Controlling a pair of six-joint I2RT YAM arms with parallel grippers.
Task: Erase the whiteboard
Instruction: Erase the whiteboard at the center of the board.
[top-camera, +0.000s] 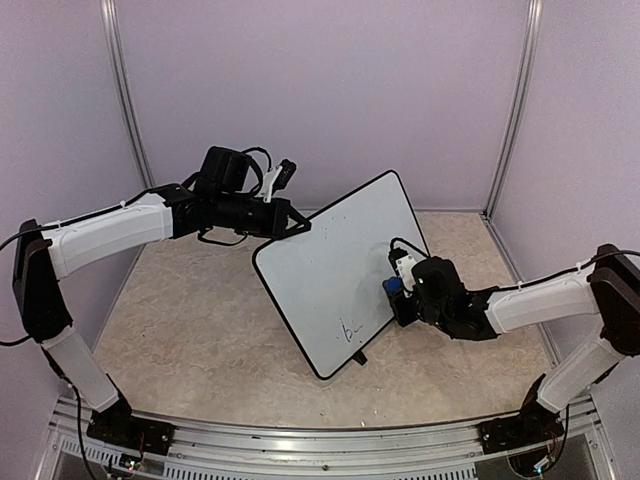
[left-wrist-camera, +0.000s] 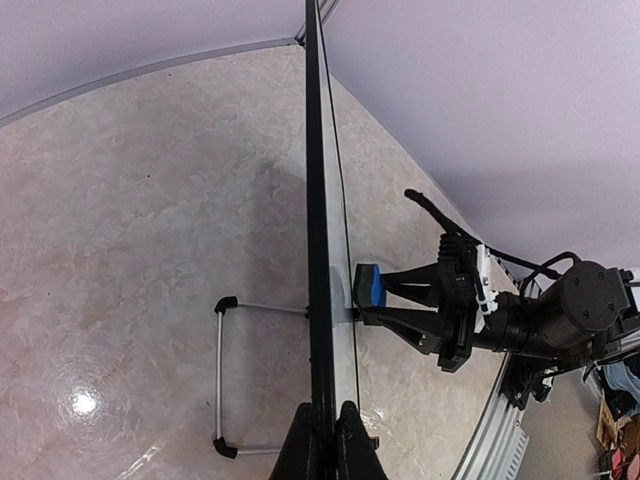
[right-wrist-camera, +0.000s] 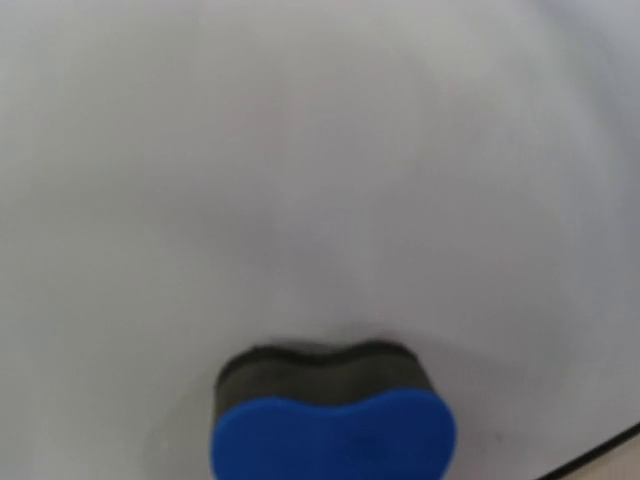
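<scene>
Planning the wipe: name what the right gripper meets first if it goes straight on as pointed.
The whiteboard face, via the blue eraser that the right gripper holds; contact looks made or close.

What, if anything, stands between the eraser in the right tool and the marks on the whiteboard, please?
Nothing visible does: the eraser is against the whiteboard, with only bare white surface between it and the marks near the lower edge.

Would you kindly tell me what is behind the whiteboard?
Behind the whiteboard, the left wrist view shows a thin wire stand resting on the table. From above, the board itself hides it.
</scene>
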